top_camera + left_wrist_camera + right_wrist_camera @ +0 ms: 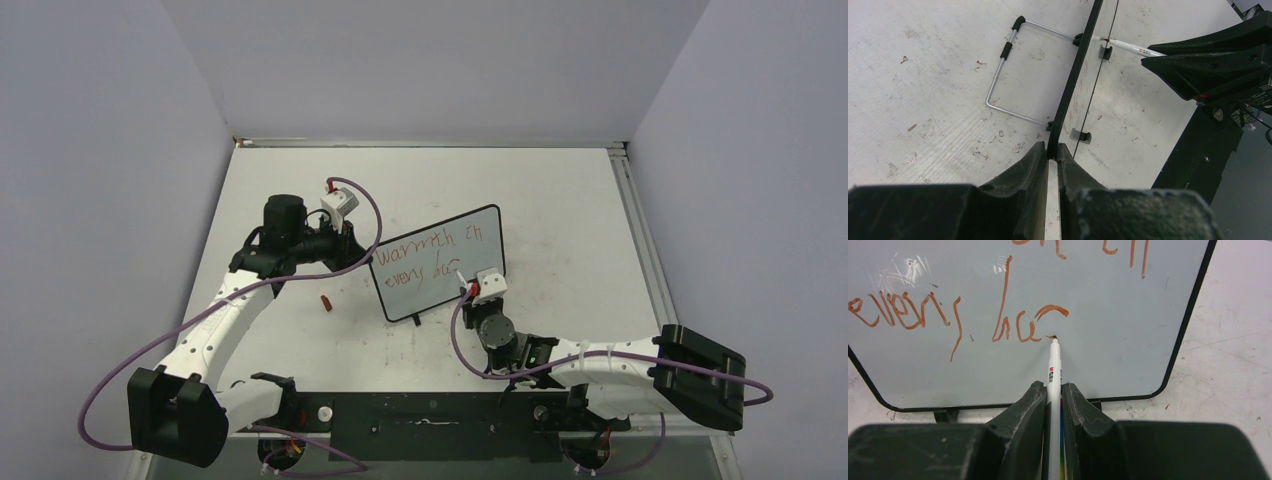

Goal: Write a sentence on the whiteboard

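The whiteboard (440,265) stands tilted mid-table, black-framed, with the red sentence (430,255) in two lines, roughly "warmth in / every hu". My left gripper (358,250) is shut on the board's left edge (1068,100). My right gripper (470,288) is shut on a white marker (1054,370). The marker's tip touches the board (1098,355) just right of the last letters of the sentence (1013,322). The marker also shows in the left wrist view (1130,48), touching the board's front.
A red marker cap (325,300) lies on the table left of the board. The board's wire stand (1008,75) rests on the table behind it. Grey walls enclose the table. A black base plate (430,420) runs along the near edge.
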You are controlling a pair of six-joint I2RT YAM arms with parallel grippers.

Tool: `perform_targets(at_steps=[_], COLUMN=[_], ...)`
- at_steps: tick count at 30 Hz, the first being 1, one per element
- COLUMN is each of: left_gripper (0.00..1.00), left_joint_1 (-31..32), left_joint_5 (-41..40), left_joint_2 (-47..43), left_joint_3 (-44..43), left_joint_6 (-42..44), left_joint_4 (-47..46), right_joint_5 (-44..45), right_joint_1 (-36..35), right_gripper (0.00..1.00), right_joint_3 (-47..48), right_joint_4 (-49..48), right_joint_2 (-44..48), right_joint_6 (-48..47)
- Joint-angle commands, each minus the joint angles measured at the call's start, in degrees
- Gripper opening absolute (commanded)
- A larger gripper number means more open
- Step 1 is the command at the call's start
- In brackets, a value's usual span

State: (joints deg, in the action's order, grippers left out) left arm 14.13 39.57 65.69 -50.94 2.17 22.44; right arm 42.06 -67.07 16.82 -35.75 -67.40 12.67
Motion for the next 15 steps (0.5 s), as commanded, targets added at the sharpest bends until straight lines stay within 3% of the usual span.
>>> perform_targets(at_steps=[1, 15], left_gripper=[0.0, 0.0], left_joint_1=[-0.23, -0.24], left_joint_5=[-1.45, -1.52], left_joint_2=[0.26, 0.27], left_joint_3=[0.4, 0.45], left_joint_6=[1.06, 0.99], left_joint_4=[2.34, 2.04], right_joint_5=[1.72, -1.83], right_joint_1=[1.16, 1.8], right_gripper=[0.05, 0.05], right_joint_3=[0.03, 0.46], right_joint_4=[-1.64, -3.77], right_joint_2=[1.03, 3.18], right_joint_6=[-0.48, -2.87])
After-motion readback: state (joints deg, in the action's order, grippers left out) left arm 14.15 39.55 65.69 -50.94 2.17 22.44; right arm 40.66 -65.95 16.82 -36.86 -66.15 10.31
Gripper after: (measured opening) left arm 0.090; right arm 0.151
